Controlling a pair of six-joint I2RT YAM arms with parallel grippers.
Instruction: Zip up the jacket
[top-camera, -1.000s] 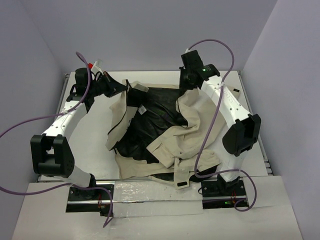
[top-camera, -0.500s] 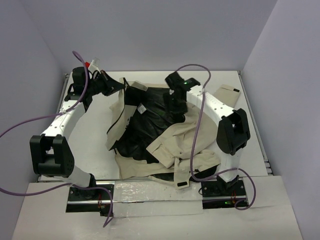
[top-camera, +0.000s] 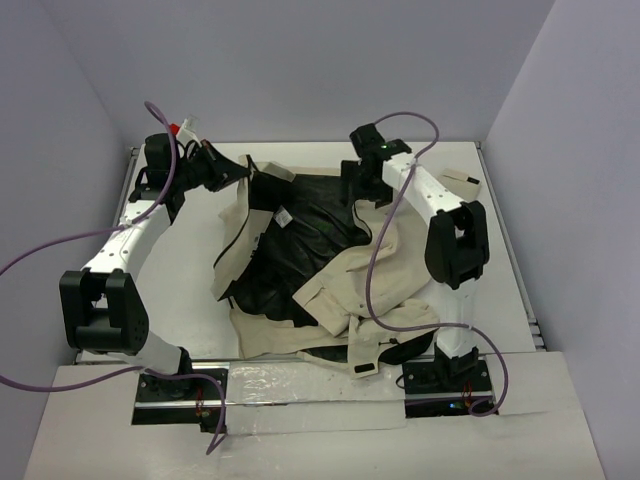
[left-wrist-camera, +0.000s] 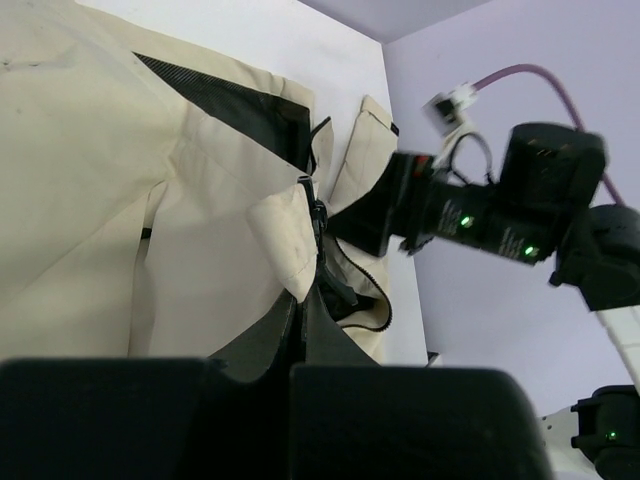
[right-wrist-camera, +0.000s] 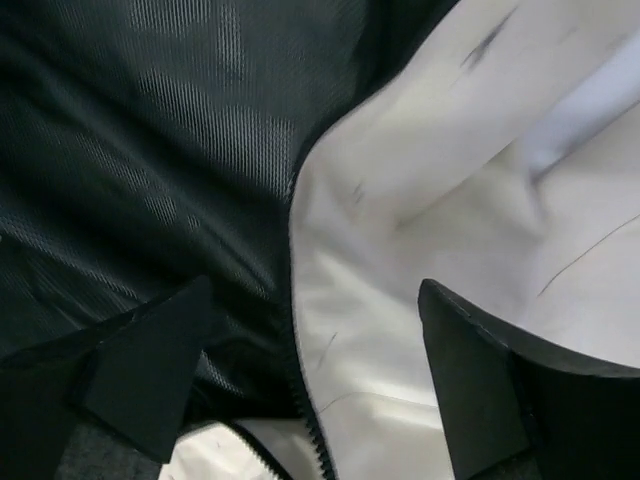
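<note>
We see the jacket (top-camera: 270, 335) in matt beige woven cloth, its black lining (right-wrist-camera: 150, 120) a fine mesh with a faint sheen; the fingers (right-wrist-camera: 150, 370) of the right gripper (right-wrist-camera: 315, 290) look like matt black plastic, the table (top-camera: 180, 270) smooth and white.

Beige jacket (left-wrist-camera: 120, 200), pinched in left claw (left-wrist-camera: 293, 362); right arm (left-wrist-camera: 520, 205) beyond

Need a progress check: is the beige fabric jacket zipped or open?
Open: the beige jacket lies spread, black lining exposed.
</note>
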